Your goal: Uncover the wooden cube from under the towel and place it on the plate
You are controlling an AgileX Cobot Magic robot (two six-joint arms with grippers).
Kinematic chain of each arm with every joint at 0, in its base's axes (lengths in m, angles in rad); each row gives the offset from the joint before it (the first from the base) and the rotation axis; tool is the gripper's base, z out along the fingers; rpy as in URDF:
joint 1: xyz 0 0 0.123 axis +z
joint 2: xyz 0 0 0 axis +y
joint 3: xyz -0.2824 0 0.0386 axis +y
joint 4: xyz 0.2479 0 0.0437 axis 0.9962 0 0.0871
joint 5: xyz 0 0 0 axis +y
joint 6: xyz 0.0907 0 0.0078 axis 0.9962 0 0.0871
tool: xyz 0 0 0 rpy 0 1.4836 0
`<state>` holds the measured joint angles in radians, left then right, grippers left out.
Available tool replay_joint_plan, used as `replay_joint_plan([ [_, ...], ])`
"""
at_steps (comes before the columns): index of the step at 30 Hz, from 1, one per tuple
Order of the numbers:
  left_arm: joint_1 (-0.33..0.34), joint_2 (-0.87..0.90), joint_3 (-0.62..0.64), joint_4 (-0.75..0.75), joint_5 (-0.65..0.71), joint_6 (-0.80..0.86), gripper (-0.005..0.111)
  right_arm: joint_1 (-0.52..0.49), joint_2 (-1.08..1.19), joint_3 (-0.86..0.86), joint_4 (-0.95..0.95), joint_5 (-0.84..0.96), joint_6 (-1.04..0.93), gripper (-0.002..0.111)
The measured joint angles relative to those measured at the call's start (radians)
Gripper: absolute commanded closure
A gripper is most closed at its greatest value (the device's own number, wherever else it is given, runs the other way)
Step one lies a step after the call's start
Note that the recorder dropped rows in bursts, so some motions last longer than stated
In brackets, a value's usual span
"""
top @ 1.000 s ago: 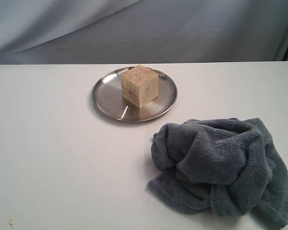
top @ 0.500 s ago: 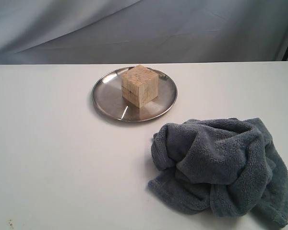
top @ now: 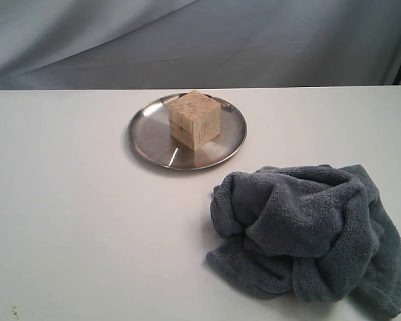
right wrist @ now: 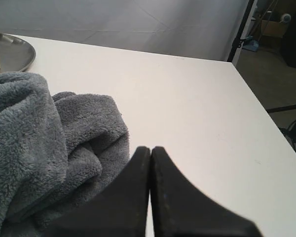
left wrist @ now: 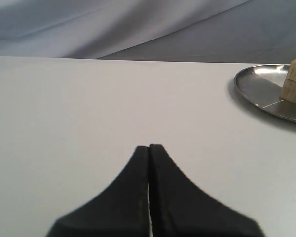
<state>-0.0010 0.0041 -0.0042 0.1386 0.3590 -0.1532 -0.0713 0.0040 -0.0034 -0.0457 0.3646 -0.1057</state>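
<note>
Since the wooden cube (top: 195, 119) sits flat on the plate (top: 146, 137), a touch toward the plate's far side with one corner turned to the near edge of the counter (top: 80, 221), the job looks finished to my eye. The only thing to do now is keep the arms out of the way. The plate lies toward the far edge, slightly left of the middle. The towel (top: 307, 231) is bunched in a heap by the near right corner, apart from the plate and covering nothing that I can see.

The left gripper (left wrist: 149, 148) has its jaws pressed together with nothing between them. It is raised over bare counter, with the plate and cube well away. The right gripper (right wrist: 150, 149) is likewise pinched closed and empty, just beside the towel's folds near the right edge.

To finish well, I judge that neither arm should sweep toward the plate, since a nudge to the rim could slide the cube. The right one should lift clear first, so its tips do not snag the fleece and drag it along
</note>
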Motion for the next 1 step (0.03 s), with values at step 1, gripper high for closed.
replay_joint_plan([
  [1, 0.0, 0.0, 0.0, 0.0, 0.0, 0.0, 0.107, 0.0, 0.0, 0.0, 0.0, 0.0, 0.0, 0.108],
])
